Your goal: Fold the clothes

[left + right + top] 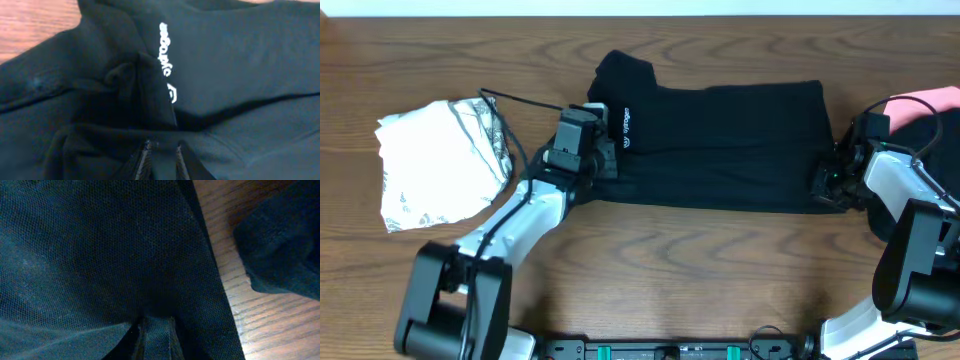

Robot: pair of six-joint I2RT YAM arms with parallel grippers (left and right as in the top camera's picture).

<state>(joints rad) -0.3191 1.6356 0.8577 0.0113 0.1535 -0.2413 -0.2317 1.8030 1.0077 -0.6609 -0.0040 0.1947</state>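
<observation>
At shirt (pixel 720 140) ends: left arm (pixel 520 215), right gripper part open.

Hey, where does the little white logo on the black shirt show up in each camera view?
Overhead: the white logo is left of centre, near the left end of the black shirt.
Left wrist: the logo is at upper centre, running top to bottom.
Right wrist: not in it; only black fabric and wooden table show.
Shared landmark: the black shirt, seen in all three views.
</observation>
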